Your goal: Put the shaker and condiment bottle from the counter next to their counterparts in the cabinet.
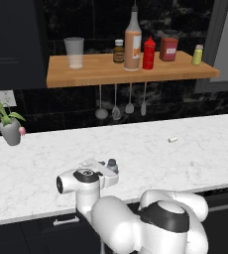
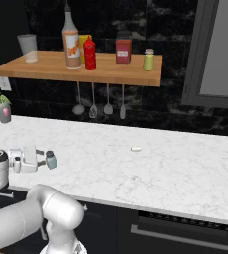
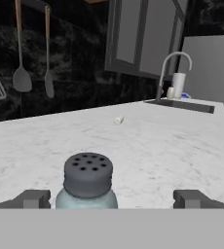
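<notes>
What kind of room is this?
It looks like a kitchen. There's a long marble counter, a sink tap, cooking utensils hanging on the wall, and sauce bottles on a wooden shelf.

I work in a kitchen, a rendered one. A long white marble tabletop [image 1: 150, 149] runs in front of me, with dark drawer fronts [image 2: 180, 230] and silver handles below. Above it a wooden shelf [image 1: 86, 74] sits against a black marbled wall and carries a glass [image 1: 75, 52], a tall pump bottle [image 1: 133, 42], a red squeeze bottle [image 1: 148, 53], jars and a small shaker [image 1: 198, 54]. Ladles and spatulas [image 1: 122, 106] hang under the shelf. A sink with a curved tap [image 3: 175, 73] sits at the far end, and a potted plant [image 1: 7, 124] stands near a wall socket [image 1: 7, 97].
</notes>
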Controlling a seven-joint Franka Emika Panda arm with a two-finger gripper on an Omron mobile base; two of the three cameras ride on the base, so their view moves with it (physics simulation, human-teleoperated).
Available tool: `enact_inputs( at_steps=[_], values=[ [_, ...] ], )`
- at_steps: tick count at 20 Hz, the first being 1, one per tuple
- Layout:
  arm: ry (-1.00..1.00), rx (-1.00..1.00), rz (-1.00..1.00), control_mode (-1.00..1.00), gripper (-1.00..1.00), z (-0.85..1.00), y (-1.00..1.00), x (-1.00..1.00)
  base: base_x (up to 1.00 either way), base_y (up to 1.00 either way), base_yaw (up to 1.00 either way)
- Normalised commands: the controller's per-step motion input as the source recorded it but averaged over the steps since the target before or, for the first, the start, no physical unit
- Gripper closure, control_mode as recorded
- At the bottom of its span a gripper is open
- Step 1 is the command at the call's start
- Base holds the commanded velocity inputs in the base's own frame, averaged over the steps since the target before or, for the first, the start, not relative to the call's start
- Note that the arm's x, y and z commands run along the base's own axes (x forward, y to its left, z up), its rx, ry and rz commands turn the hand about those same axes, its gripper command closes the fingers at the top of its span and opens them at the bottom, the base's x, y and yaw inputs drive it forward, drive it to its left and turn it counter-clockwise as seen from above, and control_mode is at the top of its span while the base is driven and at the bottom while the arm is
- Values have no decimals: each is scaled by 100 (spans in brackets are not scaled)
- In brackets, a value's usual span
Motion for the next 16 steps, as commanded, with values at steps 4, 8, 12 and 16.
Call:
enact_inputs(
  at_steps=[4, 8, 12, 16],
  values=[
    [0, 0, 0, -100, -100, -14, 9, 4, 0, 0, 0],
    [0, 0, 0, -100, -100, -2, 0, 16, 0, 0, 0],
    [0, 0, 0, -100, -100, -9, 0, 21, 0, 0, 0],
    [0, 0, 0, -100, -100, -5, -1, 14, 0, 0, 0]
  ],
)
